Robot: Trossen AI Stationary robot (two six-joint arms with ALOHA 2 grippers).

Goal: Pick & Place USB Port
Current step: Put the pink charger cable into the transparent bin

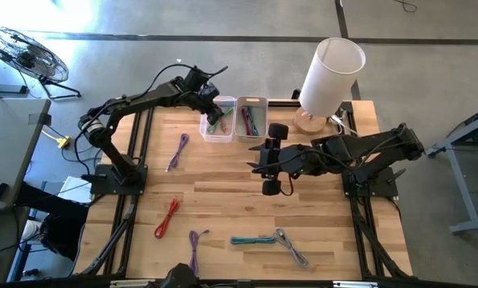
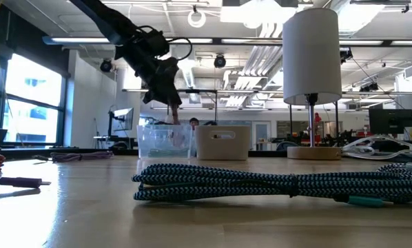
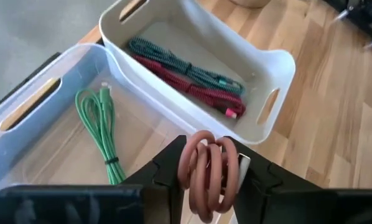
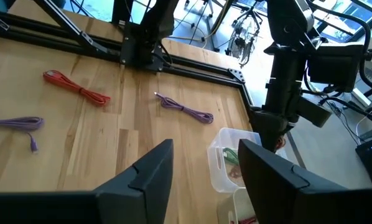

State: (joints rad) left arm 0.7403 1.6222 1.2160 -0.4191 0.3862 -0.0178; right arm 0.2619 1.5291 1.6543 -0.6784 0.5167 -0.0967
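My left gripper (image 1: 215, 106) hangs over the clear bin (image 1: 217, 126) at the table's far side, shut on a coiled red-brown USB cable (image 3: 208, 174). A green cable (image 3: 102, 124) lies on that bin's floor. In the white bin (image 3: 260, 62) beside it lie a teal cable (image 3: 180, 62) and a red cable (image 3: 198, 90). In the low view the left gripper (image 2: 169, 93) stands just above the clear bin's rim (image 2: 161, 127). My right gripper (image 1: 256, 158) waits open over the middle of the table, its fingers pointing toward the table's left. My left gripper pinches the red-brown cable's coiled loops (image 3: 201, 158) between its two fingers, several strands together. The fingers come from above, pointing down over the clear bin. The cable is lifted clear, and its end hangs below the fingers (image 2: 173, 111) above the bin.
Loose cables lie on the table: a purple one (image 1: 177, 152), a red one (image 1: 167, 218), another purple one (image 1: 196, 244), and a teal and grey pair (image 1: 269, 240) near the near edge. A white lamp (image 1: 328, 76) stands at the far right corner.
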